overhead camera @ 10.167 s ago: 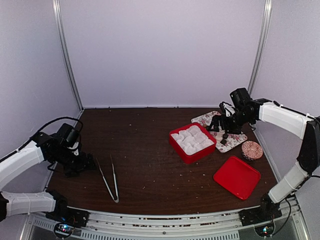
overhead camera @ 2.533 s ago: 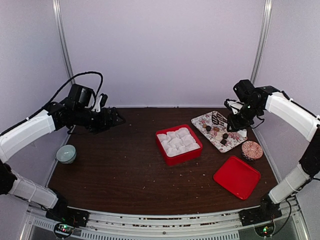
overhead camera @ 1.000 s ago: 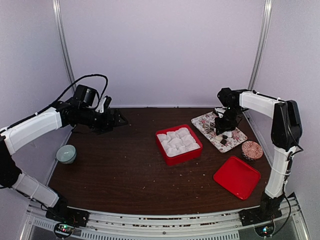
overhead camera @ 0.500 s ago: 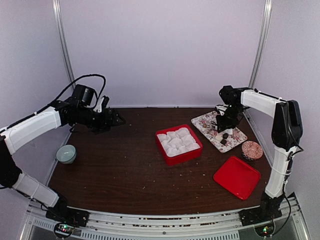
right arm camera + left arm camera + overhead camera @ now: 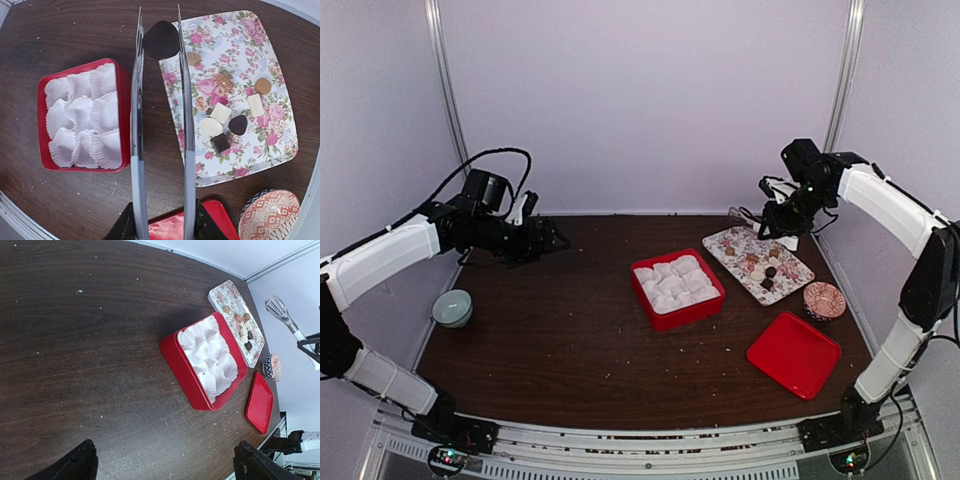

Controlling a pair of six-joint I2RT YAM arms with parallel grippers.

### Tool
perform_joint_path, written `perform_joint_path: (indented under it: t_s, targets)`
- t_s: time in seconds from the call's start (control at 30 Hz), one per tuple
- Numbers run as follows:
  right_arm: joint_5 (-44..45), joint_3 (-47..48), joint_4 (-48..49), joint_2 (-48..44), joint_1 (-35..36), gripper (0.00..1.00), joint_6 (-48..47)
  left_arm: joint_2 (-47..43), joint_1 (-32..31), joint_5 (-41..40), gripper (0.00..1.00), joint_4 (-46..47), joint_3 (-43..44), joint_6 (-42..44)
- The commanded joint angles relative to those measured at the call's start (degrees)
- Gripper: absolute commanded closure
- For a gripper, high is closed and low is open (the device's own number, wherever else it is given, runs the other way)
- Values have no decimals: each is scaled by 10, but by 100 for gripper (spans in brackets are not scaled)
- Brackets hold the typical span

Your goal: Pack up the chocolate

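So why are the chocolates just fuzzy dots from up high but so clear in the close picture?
Top view: the camera sits far away, so the chocolates are just little dots on the flowery tray. Right wrist view: the camera hangs close above, so every shape is sharp, even the piece in the tongs.

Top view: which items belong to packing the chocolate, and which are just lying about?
Job: chocolates on the tray; dark chocolate in the tongs, held by the right end effector; box with paper cups; lid.
Lying about: bowl on the left; patterned dish beside the lid.
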Motion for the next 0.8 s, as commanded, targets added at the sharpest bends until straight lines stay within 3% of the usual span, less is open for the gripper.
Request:
perform_joint_path:
  t_s: [0.0, 0.37, 0.77]
  targets:
    - [-38, -8, -33, -35, 51, 76, 4, -21, 5, 5, 2, 7, -12, 19]
    - [-80, -10, -29, -16, 170, 77, 13, -20, 5, 28, 3, 28, -40, 14]
    - [-117, 31, 54, 105, 207, 76, 51, -16, 5, 22, 3, 33, -41, 0]
